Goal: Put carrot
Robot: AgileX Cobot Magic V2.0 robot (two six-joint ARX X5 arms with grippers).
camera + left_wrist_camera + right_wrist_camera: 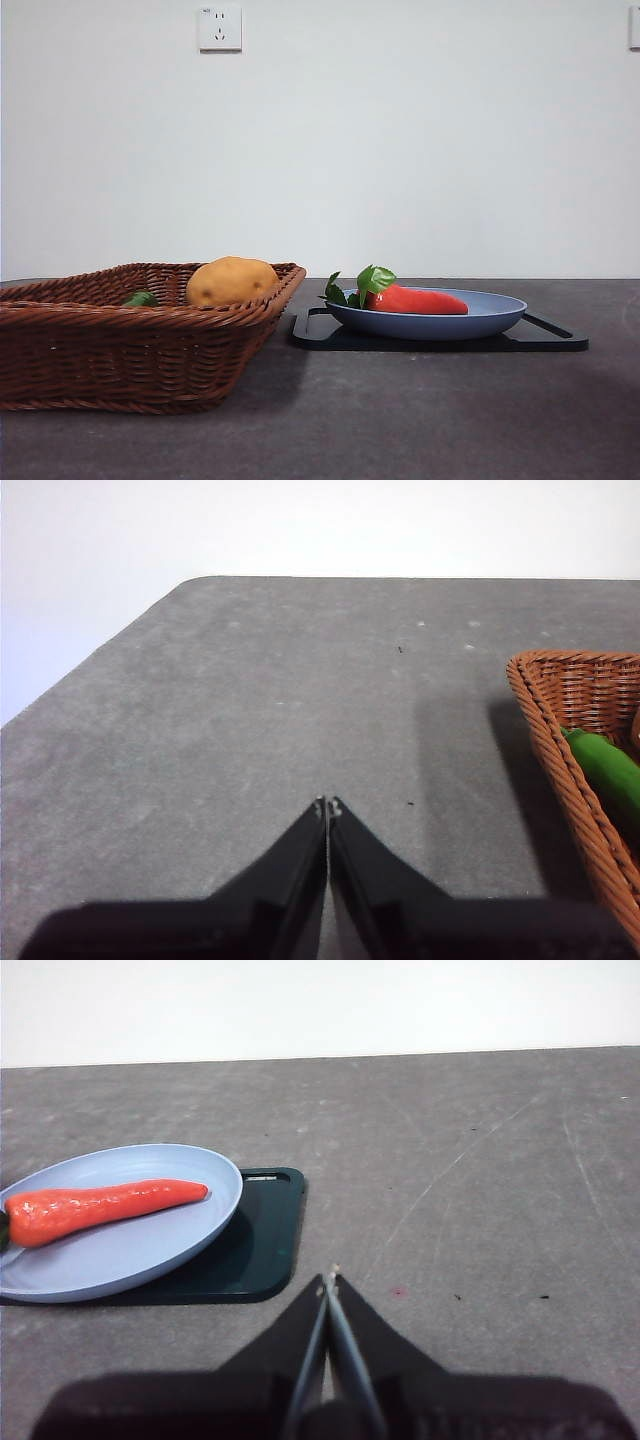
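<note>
The red-orange carrot point(420, 300) with green leaves lies in a blue plate point(495, 318) that sits on a dark tray point(555, 338), right of centre in the front view. In the right wrist view the carrot point(100, 1208) lies on the plate point(150, 1250), off to the side of my right gripper point(329, 1278), which is shut, empty and over bare table. My left gripper point(327, 804) is shut and empty over bare table beside the wicker basket point(560, 740). Neither arm shows in the front view.
The brown wicker basket point(120, 350) stands at the left and holds a yellow-brown potato point(231, 281) and a small green vegetable point(141, 299). The green vegetable also shows in the left wrist view point(610, 770). The grey table point(420, 420) runs to a white wall.
</note>
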